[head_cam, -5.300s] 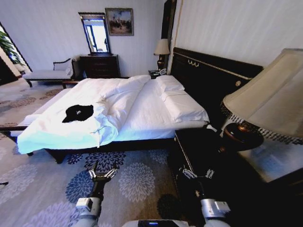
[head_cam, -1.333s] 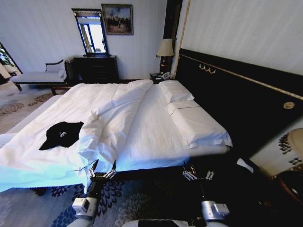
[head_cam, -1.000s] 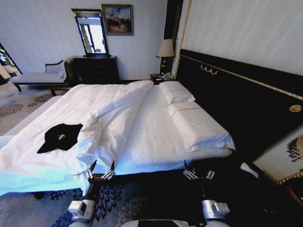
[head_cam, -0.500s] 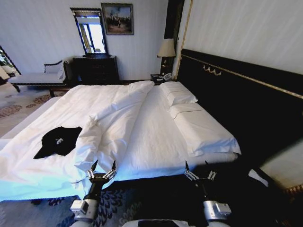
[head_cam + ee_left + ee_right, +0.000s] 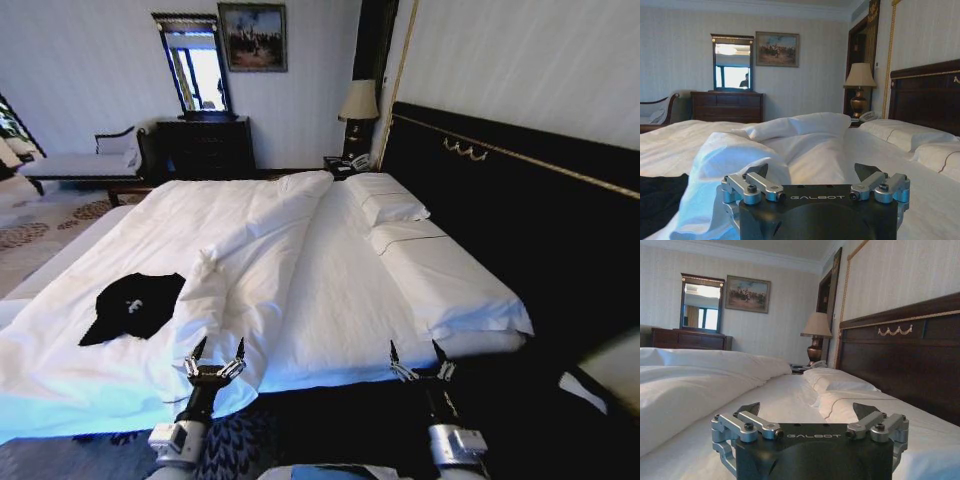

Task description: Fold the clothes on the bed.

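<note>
- T-shirt [image 5: 134, 306] crumpled on bed [image 5: 330, 300], robot's left, near the edge; long axis and facing: can't tell.
- Left tool [image 5: 214, 352] at bed edge, jaws wide, empty.
- Right tool [image 5: 421, 358] same, wide, empty.
- Step: approach. Next, likely: shift left, reach shirt, spread flat.

Bed [image 5: 330, 290]: white sheets, white duvet [image 5: 240, 260], white pillows [image 5: 390, 205]; dark wooden headboard [image 5: 520, 220] with gold trim. T-shirt [image 5: 135, 305] was black, small white mark. Carpet [image 5: 60, 215]: beige, dark floral pattern. Dresser [image 5: 205, 148] dark brown. Walls pale, faintly striped.
</note>
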### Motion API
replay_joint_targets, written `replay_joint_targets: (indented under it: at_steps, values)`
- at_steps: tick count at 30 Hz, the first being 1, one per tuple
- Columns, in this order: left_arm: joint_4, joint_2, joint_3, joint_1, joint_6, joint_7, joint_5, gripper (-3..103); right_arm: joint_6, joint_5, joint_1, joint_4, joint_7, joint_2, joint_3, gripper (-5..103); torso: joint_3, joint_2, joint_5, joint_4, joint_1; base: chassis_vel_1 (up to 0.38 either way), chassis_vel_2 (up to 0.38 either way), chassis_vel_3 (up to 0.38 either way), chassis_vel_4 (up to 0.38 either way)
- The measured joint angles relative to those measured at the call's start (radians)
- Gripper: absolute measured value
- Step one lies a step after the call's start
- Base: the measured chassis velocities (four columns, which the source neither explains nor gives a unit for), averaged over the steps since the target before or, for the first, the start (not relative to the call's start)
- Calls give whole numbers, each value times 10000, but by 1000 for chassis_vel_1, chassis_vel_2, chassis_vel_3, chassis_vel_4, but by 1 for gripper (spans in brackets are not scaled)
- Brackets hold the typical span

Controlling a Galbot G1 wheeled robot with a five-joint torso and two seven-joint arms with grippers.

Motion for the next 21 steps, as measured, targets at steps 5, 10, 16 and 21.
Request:
replay_joint_targets:
  at_steps: [5, 10, 16, 21]
  values:
    - [-77, 10, 10, 19, -34, 35, -1, 99, -10, -51, -11, 43, 0, 0, -10, 100, 0, 0, 0, 0, -1, 68, 122, -75, -122]
    - [-240, 23, 25, 47, -71, 41, -27, 99, -15, -83, -22, 63, -3, 0, -32, 100, 0, 1, 0, 0, -1, 100, 133, -92, -128]
    - [-517, 47, 40, 81, -155, 123, -40, 99, -19, -110, -27, 88, -16, 0, -50, 100, 0, 1, 0, 0, -1, 92, 151, -87, -141]
    - [-528, 73, -64, 113, -223, 140, -59, 99, -19, -128, -29, 93, -20, 0, -67, 100, 0, 1, 0, 0, 0, 86, 137, -93, -147]
